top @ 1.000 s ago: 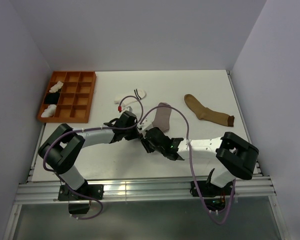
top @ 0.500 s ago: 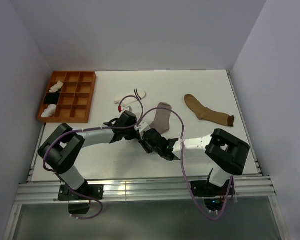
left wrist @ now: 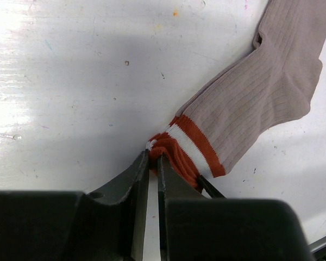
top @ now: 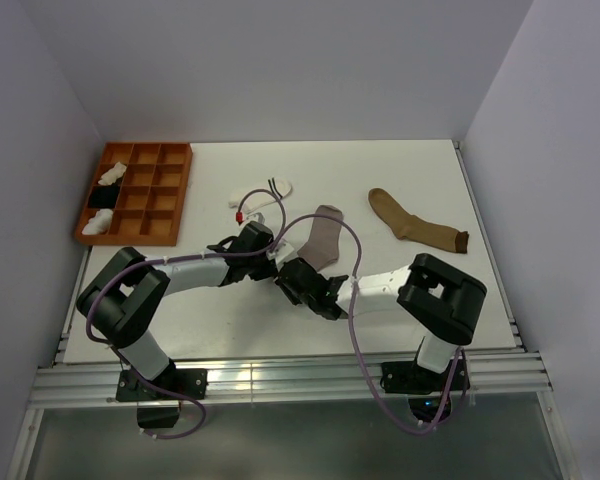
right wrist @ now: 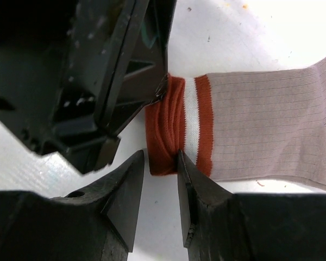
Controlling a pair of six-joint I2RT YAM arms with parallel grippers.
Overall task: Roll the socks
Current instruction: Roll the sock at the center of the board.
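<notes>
The grey sock [top: 325, 232] lies flat mid-table, its red-and-white cuff [left wrist: 193, 144] rolled a few turns at the near end. My left gripper [left wrist: 153, 157] is shut on one end of the red roll [right wrist: 164, 130]. At the other end, my right gripper [right wrist: 161, 155] stands open. One finger [right wrist: 186, 174] touches the roll and a thin gap shows at the other. The two grippers meet at the cuff, left gripper [top: 273, 254] beside right gripper [top: 290, 268]. A short white sock with dark stripes [top: 262, 194] lies behind. A tan-brown sock [top: 412, 226] lies at the right.
An orange compartment tray [top: 185, 190] at the back left holds white bundles [top: 110, 175] and a black bundle [top: 102, 197]. Purple cables [top: 355, 240] loop over the grey sock. The left gripper's black body [right wrist: 98, 70] crowds the right wrist view.
The right arm's elbow has swung left and its gripper has edged up to the cuff, jaws slightly narrower. The left gripper has stayed put, still pinching the roll.
</notes>
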